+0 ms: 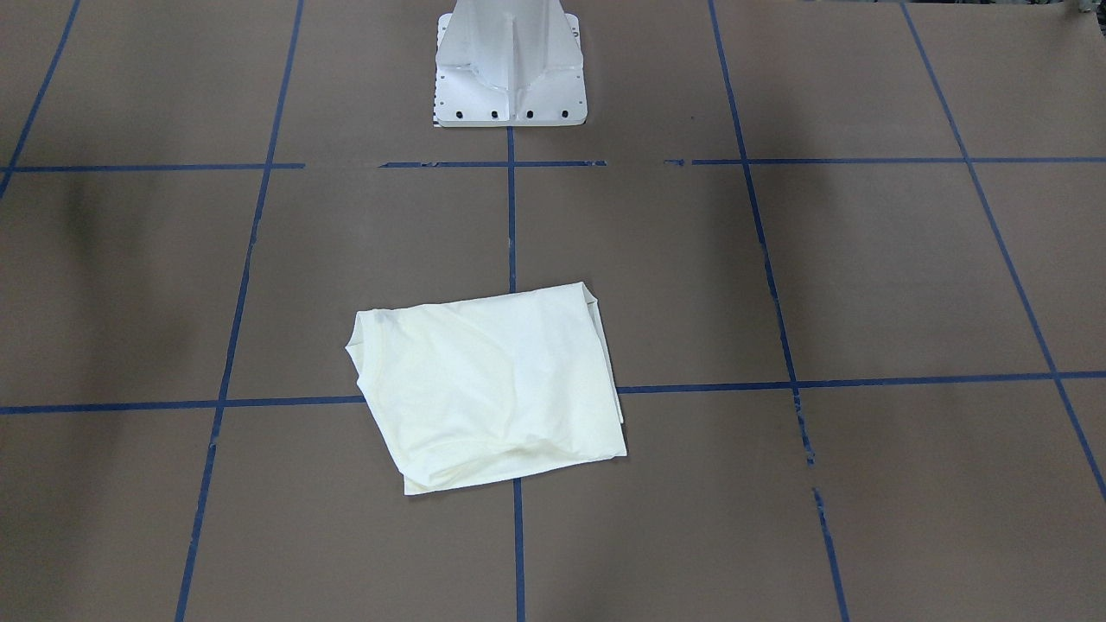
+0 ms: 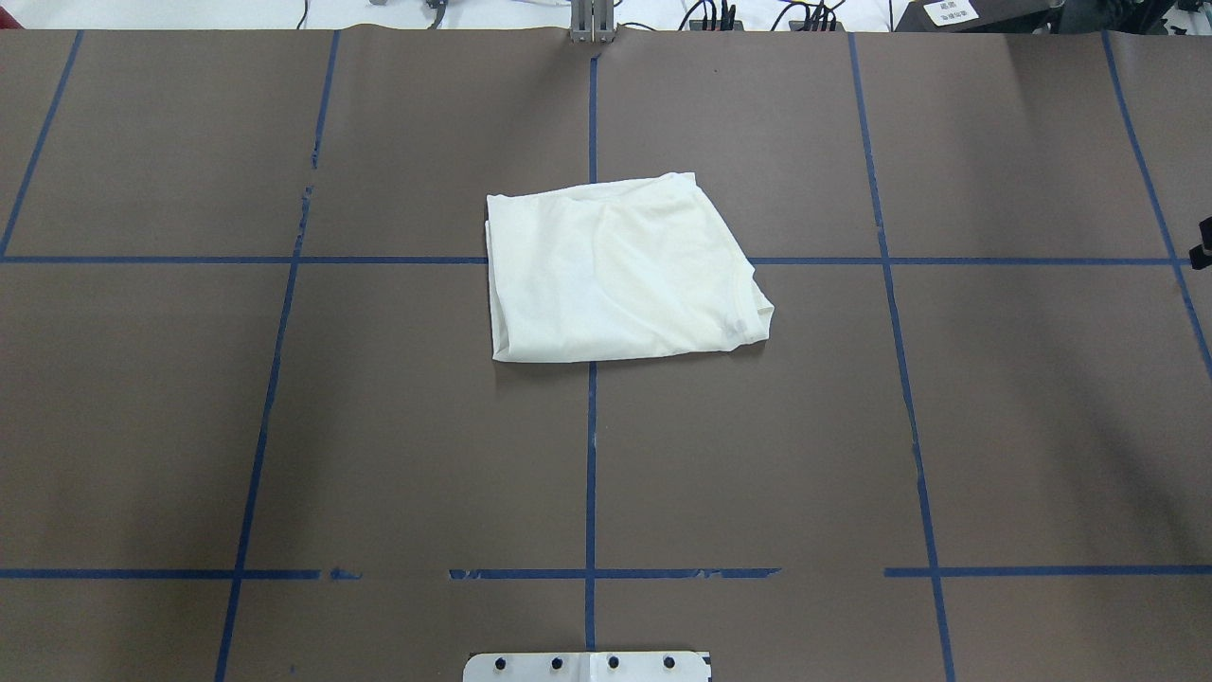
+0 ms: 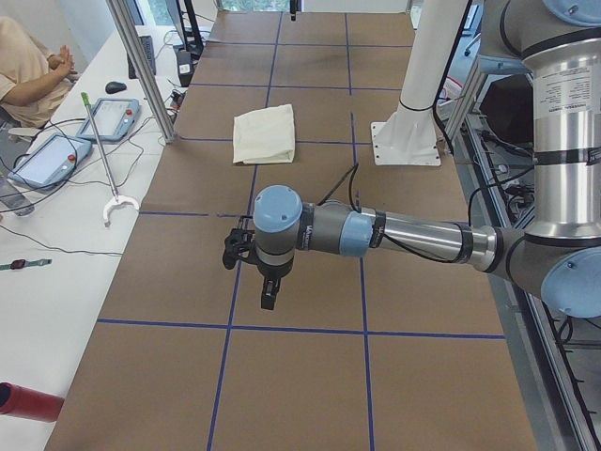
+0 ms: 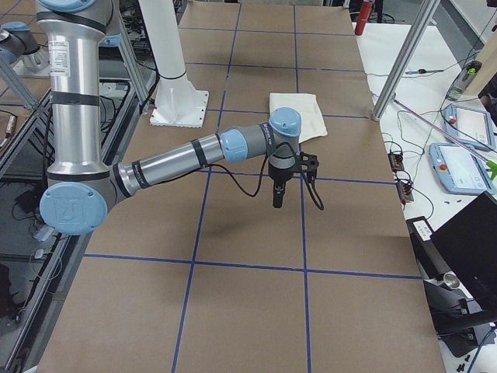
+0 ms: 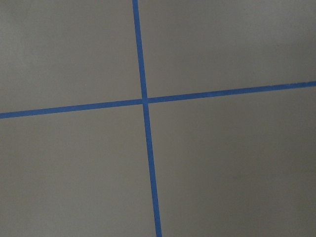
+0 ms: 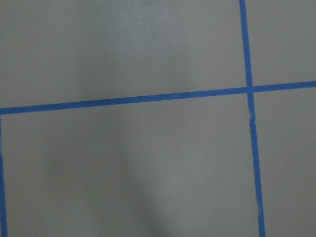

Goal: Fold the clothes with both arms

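Observation:
The clothes are one cream shirt [image 1: 488, 384] [image 2: 615, 270], folded into a rough rectangle with the plain side up, so no print shows. It lies flat on the brown table near the middle, on a blue tape cross. Neither gripper touches it. The left gripper [image 3: 268, 293] hangs fingers-down over bare table, well toward the robot's left end and away from the shirt [image 3: 265, 134]. The right gripper [image 4: 277, 198] hangs the same way toward the right end, well away from the shirt [image 4: 299, 113]. I cannot tell whether either gripper is open or shut. Both wrist views hold only table and tape.
The white pedestal base [image 1: 510, 65] [image 2: 587, 666] stands at the robot's side of the table. A blue tape grid [image 2: 591, 426] covers the brown surface. Beside the table, a white bench holds teach pendants [image 3: 108, 117], where a seated person [image 3: 28, 75] is.

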